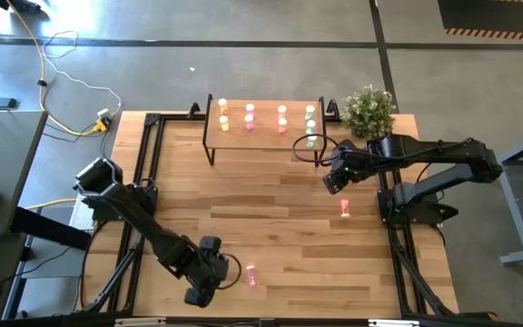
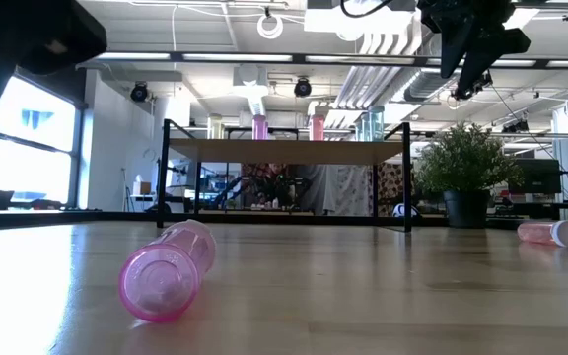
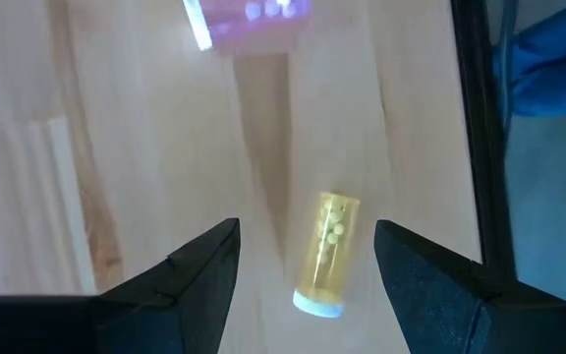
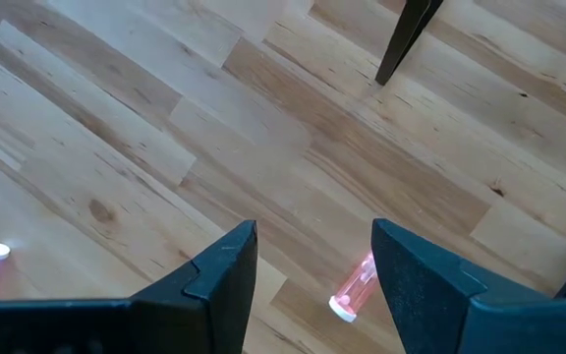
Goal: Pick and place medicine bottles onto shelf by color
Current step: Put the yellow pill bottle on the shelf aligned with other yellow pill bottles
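- The left gripper [image 3: 303, 270] hangs low over the near edge of the table [image 1: 280, 245], fingers spread wide and holding nothing. A yellow bottle [image 3: 326, 256] lies on its side on the wood right between them.
- To take it well, I'd say come straight down so the fingers pass either side of the barrel, then close across the middle of the body rather than on the white cap (a lying cylinder will roll away if only one finger meets it first).
- A pink bottle [image 1: 251, 275] lies just beside that gripper, so the descent should stay clear of it.
- The right gripper [image 1: 336, 181] hovers near the shelf's [image 1: 263, 135] right front leg, open and empty. Another pink bottle [image 1: 345, 208] lies on the table close by.
- Bottles already stand in rows on the shelf; the yellow column [image 1: 223, 113] sits at its left end, which looks like this one's place.
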Available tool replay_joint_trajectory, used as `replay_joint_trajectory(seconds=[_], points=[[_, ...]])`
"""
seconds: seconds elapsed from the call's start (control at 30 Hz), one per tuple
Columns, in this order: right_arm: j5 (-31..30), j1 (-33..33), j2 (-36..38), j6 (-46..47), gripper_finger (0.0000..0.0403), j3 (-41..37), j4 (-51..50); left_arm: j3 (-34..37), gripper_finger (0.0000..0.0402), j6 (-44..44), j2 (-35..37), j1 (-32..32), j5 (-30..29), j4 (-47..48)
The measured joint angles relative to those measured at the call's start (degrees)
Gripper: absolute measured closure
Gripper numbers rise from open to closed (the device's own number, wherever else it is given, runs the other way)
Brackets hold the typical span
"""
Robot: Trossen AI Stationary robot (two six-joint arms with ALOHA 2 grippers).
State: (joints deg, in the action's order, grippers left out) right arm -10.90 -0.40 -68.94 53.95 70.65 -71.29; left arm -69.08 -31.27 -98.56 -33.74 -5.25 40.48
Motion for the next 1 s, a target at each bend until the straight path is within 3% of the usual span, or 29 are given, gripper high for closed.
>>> replay_joint_trajectory(seconds=[1.0], points=[[-0.1, 0.0, 0.0, -0.5, 0.021, 0.0, 0.0, 0.0, 0.0174, 2.9, -11.9, -1.7, 3.2, -6.2]])
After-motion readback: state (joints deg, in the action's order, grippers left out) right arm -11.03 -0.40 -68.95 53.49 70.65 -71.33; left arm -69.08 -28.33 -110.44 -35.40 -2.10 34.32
